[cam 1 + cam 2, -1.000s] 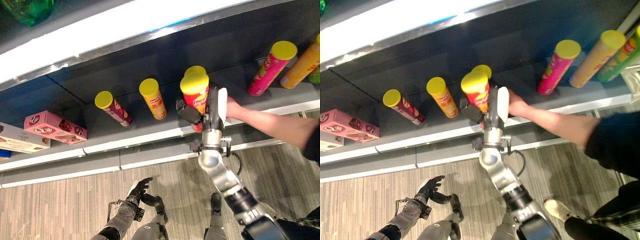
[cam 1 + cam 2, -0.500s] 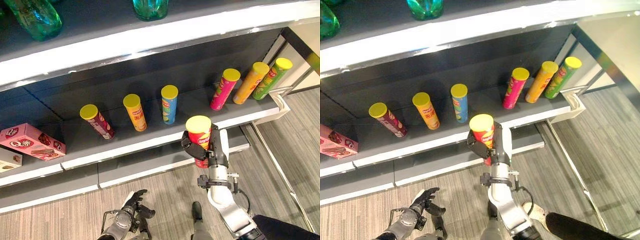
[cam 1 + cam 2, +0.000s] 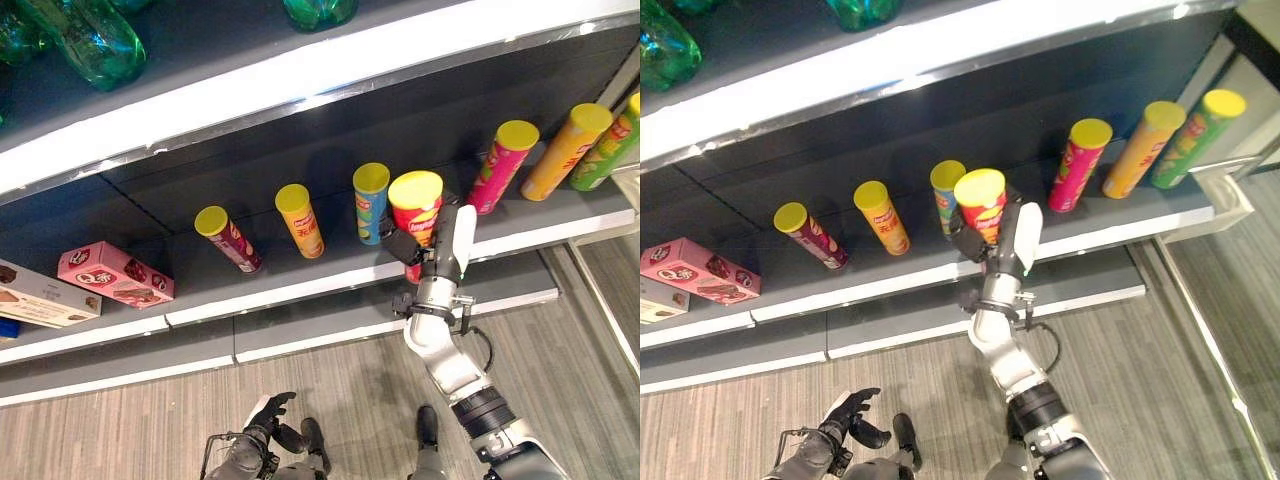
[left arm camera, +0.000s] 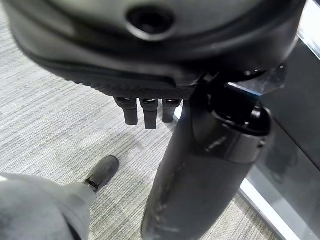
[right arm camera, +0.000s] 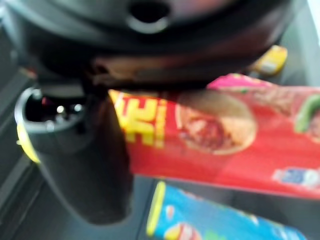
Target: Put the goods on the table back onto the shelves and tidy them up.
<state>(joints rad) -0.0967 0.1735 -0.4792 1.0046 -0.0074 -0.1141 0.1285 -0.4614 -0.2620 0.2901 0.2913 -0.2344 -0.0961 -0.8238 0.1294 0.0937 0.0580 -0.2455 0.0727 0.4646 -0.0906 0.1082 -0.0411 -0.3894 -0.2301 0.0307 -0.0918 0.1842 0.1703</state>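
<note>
Presently the right hand is gripping the red can, fingers and thumb curled round its body, and is holding it upright at the front lip of the shelf. The can is standing just in front of the blue can, which serves here as the landmark. To one side of the blue can the orange can and then the maroon can are leaning in a row; to the other side the pink can, the yellow-orange can and the green can are standing near the shelf's end. The pink box is lying well beyond the maroon can. The gap between the blue can and the pink can is looking like the proper slot, in my judgement. To do the step well, the hand is needing to carry the red can sideways clear of the blue can before going deeper, keeping it vertical, setting its base flat on the shelf board, and only then letting go, so neither neighbour is being knocked. The left hand is hanging low over the floor, well below the blue can, fingers loosely relaxed and holding nothing.
</note>
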